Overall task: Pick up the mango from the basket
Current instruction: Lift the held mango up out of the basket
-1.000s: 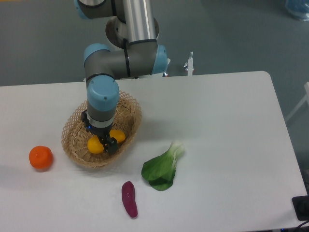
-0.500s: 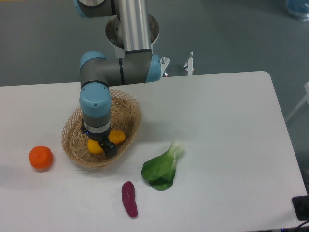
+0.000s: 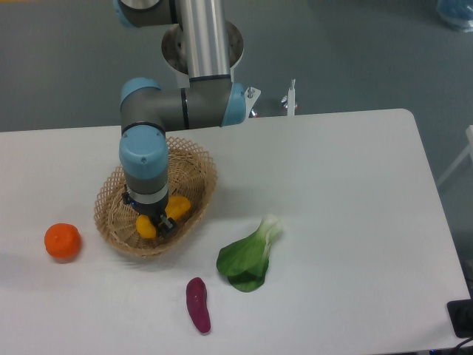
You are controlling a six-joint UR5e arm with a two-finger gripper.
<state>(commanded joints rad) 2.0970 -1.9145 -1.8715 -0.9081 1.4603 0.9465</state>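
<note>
The mango point(image 3: 179, 206) lies in the tan wicker basket point(image 3: 198, 164) at the left of the table. Its two yellow-orange ends show on either side of my gripper point(image 3: 160, 221). The gripper points straight down into the basket, with its dark fingers astride the mango's middle. The wrist hides the jaws from above, so whether the fingers press on the fruit is unclear. The mango rests on the basket floor.
A round orange citrus point(image 3: 62, 241) sits left of the basket. A purple sweet potato point(image 3: 198, 304) lies near the front edge, and a green bok choy point(image 3: 249, 254) lies right of the basket. The arm's base stands behind the table.
The arm has lowered a little into the basket over the last second. Since half a second ago it has barely moved. The mango stays in place.
</note>
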